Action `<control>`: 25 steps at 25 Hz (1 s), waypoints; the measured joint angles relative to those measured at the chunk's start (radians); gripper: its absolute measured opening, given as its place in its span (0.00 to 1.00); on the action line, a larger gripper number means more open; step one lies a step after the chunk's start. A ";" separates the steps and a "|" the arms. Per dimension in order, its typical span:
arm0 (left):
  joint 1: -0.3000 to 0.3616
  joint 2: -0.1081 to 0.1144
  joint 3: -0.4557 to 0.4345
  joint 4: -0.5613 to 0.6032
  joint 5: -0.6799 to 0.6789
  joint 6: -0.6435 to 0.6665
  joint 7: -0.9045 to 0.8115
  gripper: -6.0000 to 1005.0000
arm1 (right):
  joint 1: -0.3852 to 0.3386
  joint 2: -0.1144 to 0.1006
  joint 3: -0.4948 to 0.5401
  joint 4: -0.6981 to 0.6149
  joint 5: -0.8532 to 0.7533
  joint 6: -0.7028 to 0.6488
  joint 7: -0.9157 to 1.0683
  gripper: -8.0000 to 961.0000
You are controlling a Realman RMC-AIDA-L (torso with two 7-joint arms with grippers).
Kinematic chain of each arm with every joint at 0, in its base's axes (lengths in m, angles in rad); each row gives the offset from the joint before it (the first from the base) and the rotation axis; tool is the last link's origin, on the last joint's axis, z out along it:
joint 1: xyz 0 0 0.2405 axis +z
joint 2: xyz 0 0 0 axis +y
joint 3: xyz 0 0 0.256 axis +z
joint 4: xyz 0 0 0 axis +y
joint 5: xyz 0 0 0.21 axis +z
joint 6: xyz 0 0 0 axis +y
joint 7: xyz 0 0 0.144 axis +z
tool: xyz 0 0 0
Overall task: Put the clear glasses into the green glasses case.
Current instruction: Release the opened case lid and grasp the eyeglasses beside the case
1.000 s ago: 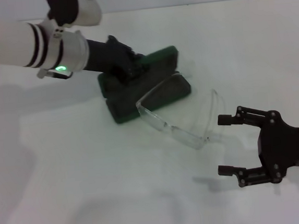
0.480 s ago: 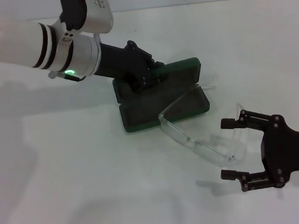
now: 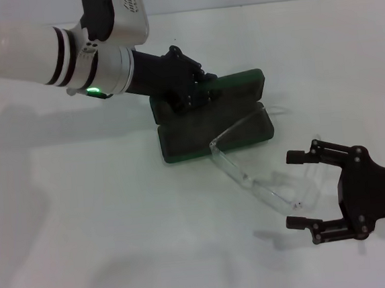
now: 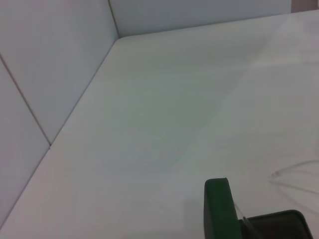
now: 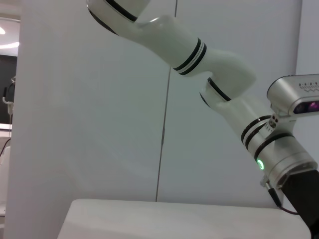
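Left pincer at the open green case, right pincer wide open beside the clear glasses.

In the head view the left pincer (image 3: 189,94) sits at the rear left of the green glasses case (image 3: 211,125), its dark fingers against the raised lid; whether it grips the lid I cannot tell. The clear glasses (image 3: 262,171) lie on the white table (image 3: 85,227), one arm resting on the case's front edge. The right pincer (image 3: 303,189) is spread wide, just beside the lens. The left wrist view shows only a corner of the case (image 4: 219,209); the right wrist view shows the left arm (image 5: 234,99).
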 joint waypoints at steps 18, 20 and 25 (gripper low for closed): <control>0.098 0.005 -0.002 -0.081 -0.375 0.301 0.079 0.53 | -0.011 -0.014 0.023 -0.252 -0.033 0.022 0.344 0.90; 0.138 0.006 -0.002 -0.087 -0.443 0.332 0.084 0.53 | -0.021 -0.015 0.026 -0.413 -0.102 0.010 0.552 0.90; 0.208 0.006 -0.001 -0.095 -0.491 0.336 0.087 0.53 | -0.008 -0.003 0.028 -0.726 -0.271 0.035 0.996 0.90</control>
